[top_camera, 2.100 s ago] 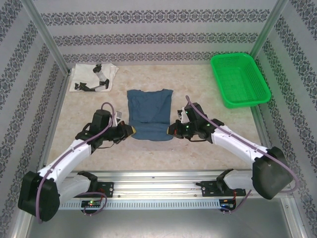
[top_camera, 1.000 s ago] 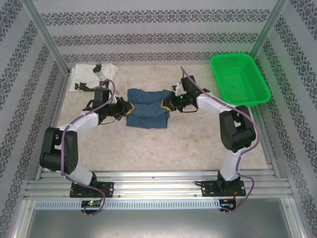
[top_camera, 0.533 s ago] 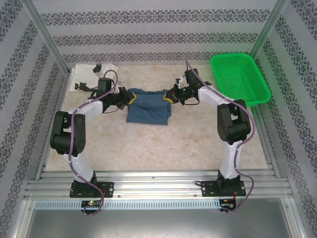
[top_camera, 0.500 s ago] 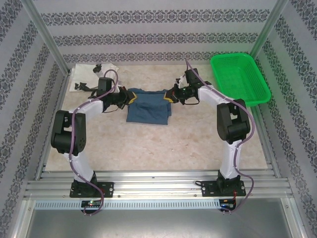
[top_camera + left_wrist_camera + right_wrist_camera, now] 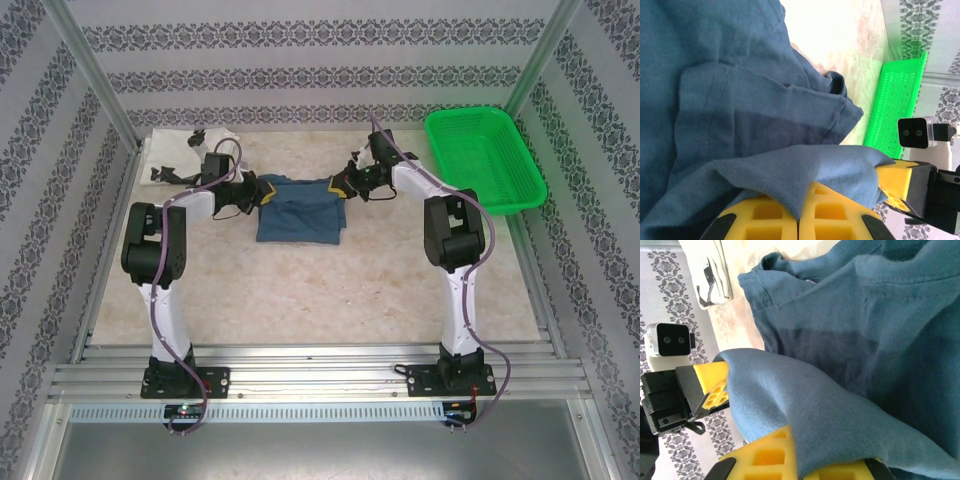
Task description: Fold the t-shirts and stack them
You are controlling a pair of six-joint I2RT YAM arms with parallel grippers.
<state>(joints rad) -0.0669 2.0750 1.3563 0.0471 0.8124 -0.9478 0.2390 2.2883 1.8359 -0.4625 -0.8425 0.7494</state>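
Holding blue shirt (image 5: 300,215) | L gripper (image 5: 262,188), R gripper (image 5: 338,186) | long axis L-R

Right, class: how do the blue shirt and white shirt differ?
The blue shirt is plain; the white shirt has black marks. The left gripper and right gripper pinch the blue shirt; the white shirt lies ungripped, far left. Both rest on the table.

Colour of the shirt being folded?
The shirt is plain dark blue-teal; clearest in top external view.
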